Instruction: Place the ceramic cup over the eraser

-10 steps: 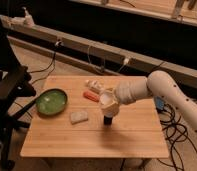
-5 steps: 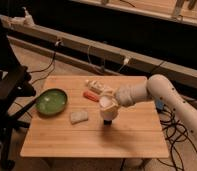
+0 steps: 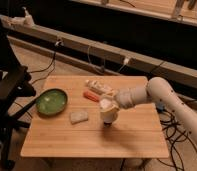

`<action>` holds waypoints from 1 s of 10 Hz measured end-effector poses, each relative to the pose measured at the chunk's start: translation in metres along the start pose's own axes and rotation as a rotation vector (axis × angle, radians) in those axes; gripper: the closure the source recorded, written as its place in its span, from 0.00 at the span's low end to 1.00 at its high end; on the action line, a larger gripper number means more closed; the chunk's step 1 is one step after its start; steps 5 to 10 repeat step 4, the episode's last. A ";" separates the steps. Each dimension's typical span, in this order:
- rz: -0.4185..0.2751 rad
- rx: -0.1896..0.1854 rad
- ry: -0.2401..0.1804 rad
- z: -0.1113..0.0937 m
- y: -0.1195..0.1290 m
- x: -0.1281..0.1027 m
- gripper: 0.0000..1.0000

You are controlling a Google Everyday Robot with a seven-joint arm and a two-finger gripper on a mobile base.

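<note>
My gripper (image 3: 109, 119) is at the end of the white arm (image 3: 152, 92), which reaches in from the right over the middle of the wooden table (image 3: 92, 137). It is opening at the pale ceramic cup (image 3: 108, 107) and no longer holds it. A dark part of the gripper shows under the cup. The whitish eraser (image 3: 78, 116) lies flat on the table, a short way to the left of the cup and apart from it.
A green plate (image 3: 51, 101) sits at the table's left. An orange stick-like item (image 3: 91, 96) and a pale packet (image 3: 100, 87) lie behind the cup. A black chair (image 3: 7, 95) stands left of the table, cables on the floor to the right.
The cup and gripper have come down a little toward the tabletop, staying right of the eraser. The eraser, plate and other items have not moved.
</note>
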 end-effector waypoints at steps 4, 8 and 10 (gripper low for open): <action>-0.001 0.005 0.005 0.002 0.002 0.003 0.22; -0.001 0.005 0.005 0.002 0.002 0.003 0.22; -0.001 0.005 0.005 0.002 0.002 0.003 0.22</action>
